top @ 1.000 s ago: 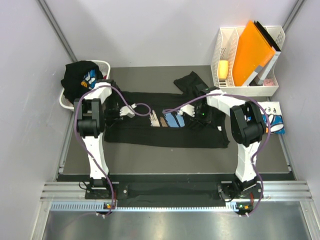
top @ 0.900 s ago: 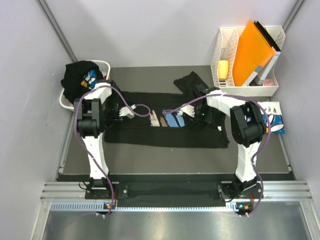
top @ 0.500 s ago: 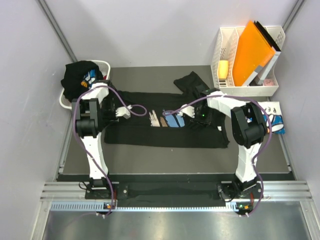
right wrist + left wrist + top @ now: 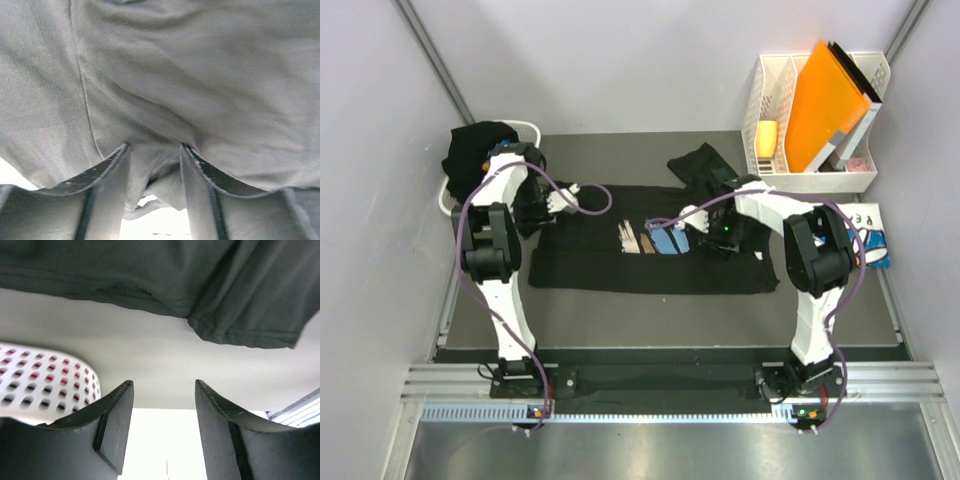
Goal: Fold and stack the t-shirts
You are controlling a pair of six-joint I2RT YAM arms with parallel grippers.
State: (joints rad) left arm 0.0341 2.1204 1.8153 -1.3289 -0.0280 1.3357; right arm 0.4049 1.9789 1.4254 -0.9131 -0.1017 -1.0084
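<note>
Both claws just let go of the black t-shirt (image 4: 650, 268) — it's lying spread across the middle of the bench (image 4: 610, 150). Your left claw (image 4: 560, 197) has swung up toward the basket (image 4: 532, 128) at upper left, wide and empty. The right claw (image 4: 692, 222) has parted at the shirt's right side. I'd say that fold is set, next one's up. The left wrist view shows the shirt's edge clear of the claw. The right wrist view shows slack cloth between the jaws — the top view hides that.
</note>
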